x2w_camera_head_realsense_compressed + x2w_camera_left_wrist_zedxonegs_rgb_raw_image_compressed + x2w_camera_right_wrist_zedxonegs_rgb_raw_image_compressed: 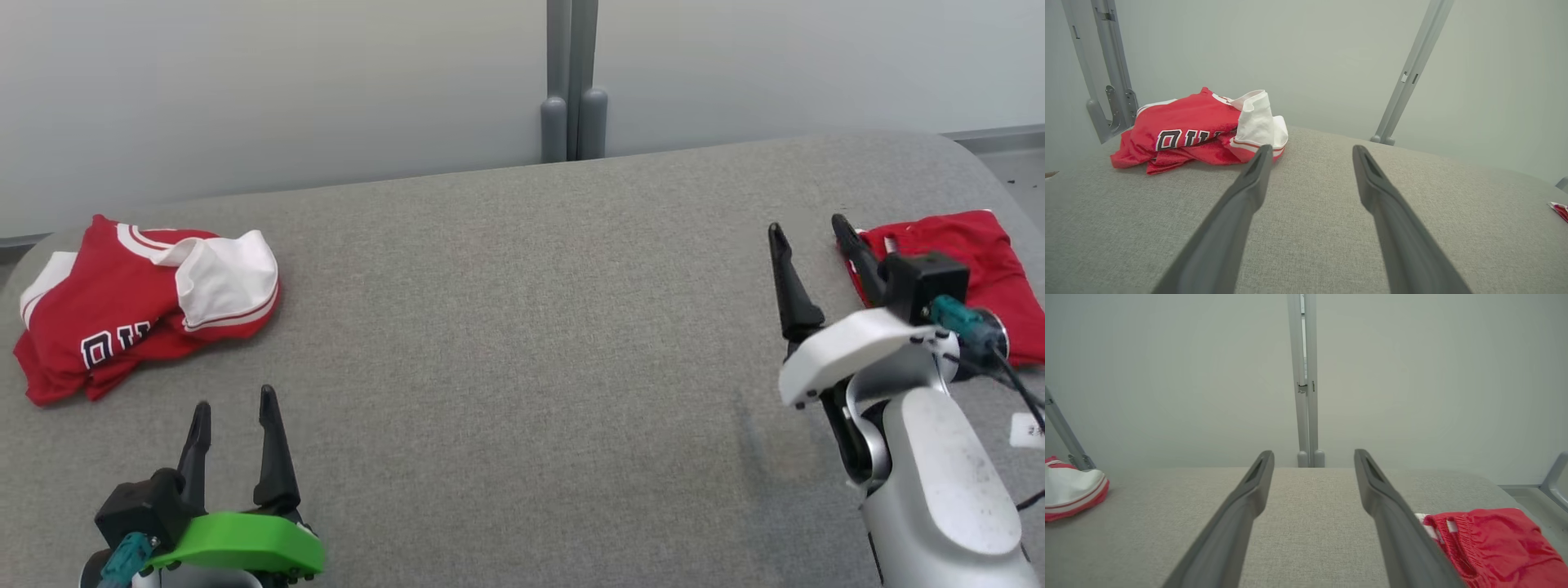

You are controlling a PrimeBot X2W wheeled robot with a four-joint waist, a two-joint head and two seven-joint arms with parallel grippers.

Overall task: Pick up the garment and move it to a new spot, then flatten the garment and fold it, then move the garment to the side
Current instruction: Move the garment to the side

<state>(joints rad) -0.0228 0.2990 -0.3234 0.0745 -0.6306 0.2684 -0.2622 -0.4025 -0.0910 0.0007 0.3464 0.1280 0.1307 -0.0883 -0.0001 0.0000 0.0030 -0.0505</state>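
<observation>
A crumpled red and white garment (135,306) with black lettering lies bunched at the far left of the grey table (522,327). It also lies ahead and left of my left fingers in the left wrist view, as a heap (1200,130). My left gripper (234,416) hovers open near the front left edge, below the garment and apart from it. My right gripper (808,233) stands open at the right, nothing between its fingers. Beside its right finger lies a folded red garment (971,269), seen close at the lower right of the right wrist view (1498,547).
A pale wall with a grey vertical post (571,82) runs behind the table. The table's rounded corner (980,171) falls off at the far right. Wide bare fabric lies between the two grippers. A white tag (1027,430) hangs by my right arm.
</observation>
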